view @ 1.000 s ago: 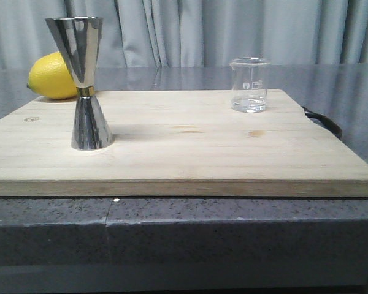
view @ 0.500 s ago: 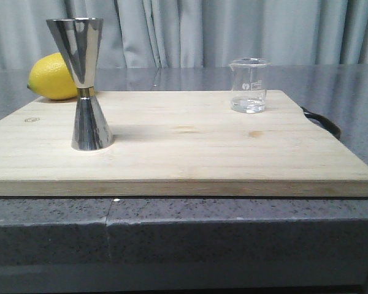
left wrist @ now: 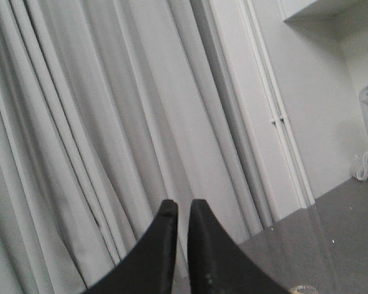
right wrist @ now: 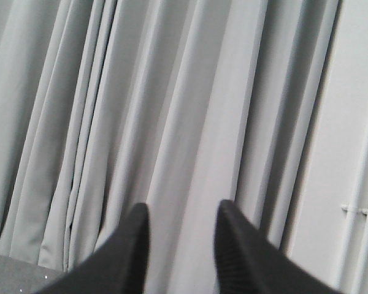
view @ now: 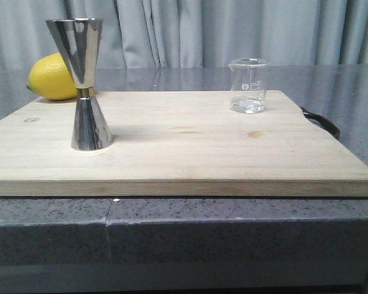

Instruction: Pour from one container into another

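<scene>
Lemon [view: 51, 77] on board's far left corner. Steel jigger [view: 84, 84] upright, left on cutting board [view: 190, 153]. Glass beaker [view: 249, 85] upright, far right, well apart. Left tool [left wrist: 182, 209] nearly pressed together, empty, facing curtain [view: 190, 30]. Right tool [right wrist: 183, 215] spread, empty.

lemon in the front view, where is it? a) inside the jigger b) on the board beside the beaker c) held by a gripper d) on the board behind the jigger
d: the lemon lies on the board's far left corner, partly hidden by the jigger.
</scene>
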`<state>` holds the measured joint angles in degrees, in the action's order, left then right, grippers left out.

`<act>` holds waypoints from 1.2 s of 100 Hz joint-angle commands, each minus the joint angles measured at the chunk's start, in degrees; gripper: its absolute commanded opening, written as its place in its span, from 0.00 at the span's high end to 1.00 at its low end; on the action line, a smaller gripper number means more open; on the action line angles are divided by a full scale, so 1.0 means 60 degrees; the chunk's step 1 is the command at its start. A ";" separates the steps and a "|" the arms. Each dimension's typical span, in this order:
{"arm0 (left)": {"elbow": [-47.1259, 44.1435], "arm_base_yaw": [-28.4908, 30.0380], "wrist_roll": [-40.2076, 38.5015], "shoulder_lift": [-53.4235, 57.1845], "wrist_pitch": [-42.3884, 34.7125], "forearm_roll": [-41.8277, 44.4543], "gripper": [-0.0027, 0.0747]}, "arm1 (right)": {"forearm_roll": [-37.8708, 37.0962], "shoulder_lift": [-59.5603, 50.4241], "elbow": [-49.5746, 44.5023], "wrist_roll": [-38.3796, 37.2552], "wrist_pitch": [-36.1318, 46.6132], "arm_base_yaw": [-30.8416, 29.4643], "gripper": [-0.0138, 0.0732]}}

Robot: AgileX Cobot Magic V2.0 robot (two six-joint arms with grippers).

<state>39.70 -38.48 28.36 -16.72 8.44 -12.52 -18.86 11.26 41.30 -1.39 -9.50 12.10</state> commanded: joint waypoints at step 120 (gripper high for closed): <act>-0.5291 0.4851 -0.1128 -0.0099 -0.4367 -0.0926 0.99 | 0.0883 -0.2145 -0.4388 0.0043 0.0582 -0.0052 0.92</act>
<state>6.46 -9.36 22.16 -16.72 -12.19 -17.69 -13.44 -0.78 13.53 -1.30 -11.65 12.10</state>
